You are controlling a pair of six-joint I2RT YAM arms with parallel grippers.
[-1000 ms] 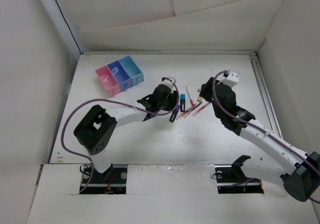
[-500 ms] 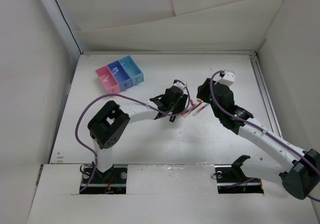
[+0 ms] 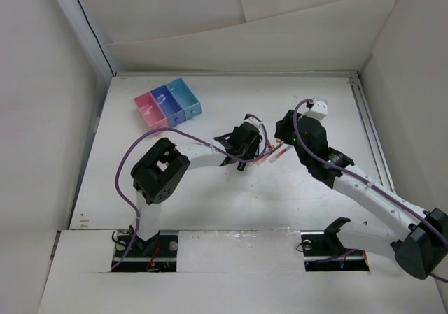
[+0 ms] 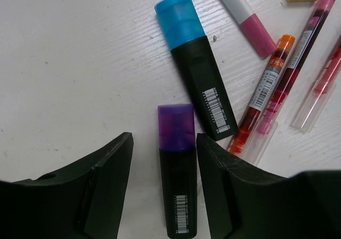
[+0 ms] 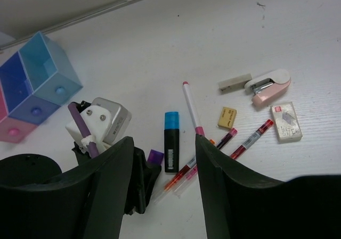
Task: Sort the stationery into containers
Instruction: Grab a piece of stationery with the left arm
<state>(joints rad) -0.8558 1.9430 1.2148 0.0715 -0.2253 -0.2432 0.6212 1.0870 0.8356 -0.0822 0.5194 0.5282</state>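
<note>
A black marker with a purple cap point(image 4: 177, 170) lies on the table between the fingers of my left gripper point(image 4: 165, 146), which is open and apart from it on both sides. A black marker with a blue cap point(image 4: 197, 63) lies just beyond, beside red and pink pens point(image 4: 264, 95). In the top view my left gripper point(image 3: 245, 146) covers the markers. My right gripper point(image 3: 283, 129) is open and empty, held above the pile point(image 5: 160, 154). The joined pink point(image 3: 148, 111), purple-blue point(image 3: 166, 104) and light blue point(image 3: 185, 96) containers stand at the far left.
In the right wrist view a white pen with a pink end point(image 5: 191, 108), a yellow eraser point(image 5: 227, 117), a white eraser point(image 5: 234, 82), a pink stapler point(image 5: 269, 84), a small white box point(image 5: 286, 122) and red pens point(image 5: 253, 138) lie right of the markers.
My left gripper has come down and settled over the markers, its fingers now either side of the purple-capped one. My right gripper has shifted slightly left.
</note>
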